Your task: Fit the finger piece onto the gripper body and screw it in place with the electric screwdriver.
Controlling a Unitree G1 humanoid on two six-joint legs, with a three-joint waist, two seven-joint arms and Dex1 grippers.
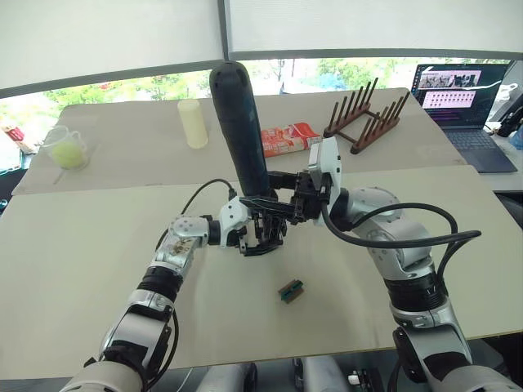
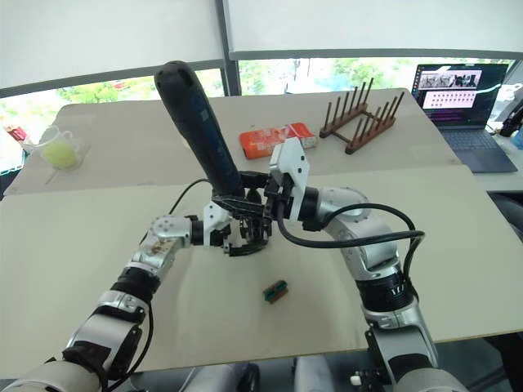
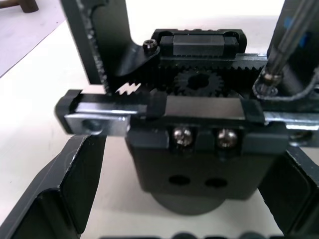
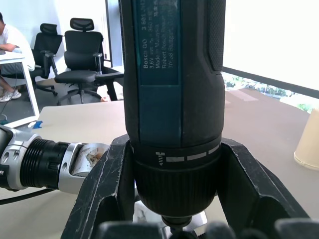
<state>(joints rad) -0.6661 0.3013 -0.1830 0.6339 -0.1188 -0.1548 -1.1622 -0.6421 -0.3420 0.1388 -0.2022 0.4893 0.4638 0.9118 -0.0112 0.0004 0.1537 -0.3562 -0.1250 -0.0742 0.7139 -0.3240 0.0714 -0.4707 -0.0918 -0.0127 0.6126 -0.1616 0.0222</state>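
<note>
**Screwdriver bit set against the gripper body, held above the table.**
The body (image 3: 199, 149) sits clamped between the left gripper's (image 1: 260, 238) fingers, rack and gear facing up so its screws are reachable. The finger piece (image 3: 107, 45) stands upright on the rail, seemingly fitted. The right gripper (image 4: 174, 199) clasps the screwdriver (image 1: 239, 122) near its collar, keeping it steep so the bit (image 3: 279, 55) bears on a screw. A green-brown block (image 1: 291, 291) lies apart on the table (image 1: 82, 269).

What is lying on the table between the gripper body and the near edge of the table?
In the left eye view, one small green-brown block lies there, in front of the gripper body; the table around it is bare.
</note>
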